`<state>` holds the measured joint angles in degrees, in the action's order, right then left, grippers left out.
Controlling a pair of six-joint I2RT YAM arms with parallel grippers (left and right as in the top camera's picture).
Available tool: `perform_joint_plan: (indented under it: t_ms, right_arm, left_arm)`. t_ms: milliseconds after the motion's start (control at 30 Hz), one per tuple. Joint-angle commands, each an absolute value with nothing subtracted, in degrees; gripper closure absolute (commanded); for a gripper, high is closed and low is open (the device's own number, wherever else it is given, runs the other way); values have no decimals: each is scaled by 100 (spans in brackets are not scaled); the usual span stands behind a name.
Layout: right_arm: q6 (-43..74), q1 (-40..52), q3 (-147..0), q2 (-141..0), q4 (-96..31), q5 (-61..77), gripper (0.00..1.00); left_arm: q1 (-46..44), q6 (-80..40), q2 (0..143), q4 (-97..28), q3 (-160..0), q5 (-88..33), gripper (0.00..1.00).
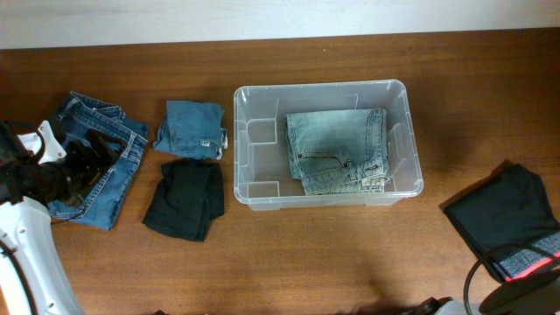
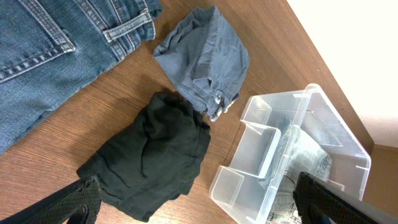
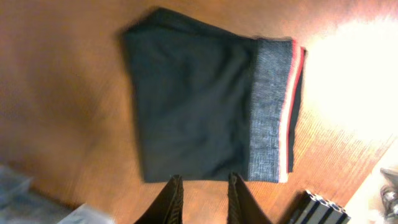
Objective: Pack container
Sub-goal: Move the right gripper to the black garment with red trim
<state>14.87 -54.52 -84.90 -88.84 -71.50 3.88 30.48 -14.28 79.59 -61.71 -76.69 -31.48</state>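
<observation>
soft even light overhead; right wrist view blurred, glare at upper right.

White-shelled arm (image 1: 26, 254) with black left hand (image 1: 92, 160); right hand (image 3: 204, 180) with dark tapered fingers (image 3: 174, 199), black cable (image 1: 470, 276).

clear rectangular container (image 1: 258, 162) — upright, open-topped, folded light jeans (image 1: 337, 150) in its right half

Denim, cloth, plastic and wood surfaces
The container (image 1: 254, 166) is smooth clear plastic; the folded jeans (image 1: 337, 150) faded denim; the black garment (image 1: 184, 199) matt cloth; the table (image 1: 306, 254) grained, slightly glossy wood.
</observation>
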Motion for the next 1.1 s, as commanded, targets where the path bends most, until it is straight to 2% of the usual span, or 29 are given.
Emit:
perform_joint_plan:
  t_ms: [0, 67, 100, 233, 300, 367, 700, 1067]
  right_arm:
    - [1706, -5802, -7620, -8927, -6731, 279, 79]
    - [1706, -5955, -7196, -8927, -6447, 99, 67]
    - [1708, -6051, -6947, -8927, -6270, 43, 52]
    - [1791, -6335, -6351, -8927, -5896, 36, 38]
    - [1796, -6449, -6176, -8927, -5793, 36, 25]
    - [1798, -6517, -6088, -8927, -5747, 36, 17]
    - [1855, -6539, -5723, -8930, -5210, 51, 0]
    - [1680, -6532, -5022, -8943, -4289, 849, 1]
  left_arm:
    - [3041, -1315, 7972, -6176, -7631, -3166, 1]
    - [3041, -1315, 7972, -6176, -7631, -3166, 1]
    - [3041, -1315, 7972, -6176, -7631, -3166, 1]
    - [3041, -1315, 7972, -6176, -7631, -3166, 1]
    - [3041, -1315, 7972, -6176, -7631, -3166, 1]
    - [3041, -1315, 7972, -6176, -7631, -3166, 1]
    - [3041, -1315, 7972, -6176, -7631, -3164, 1]
    - [3041, -1315, 7972, -6176, -7631, -3166, 1]
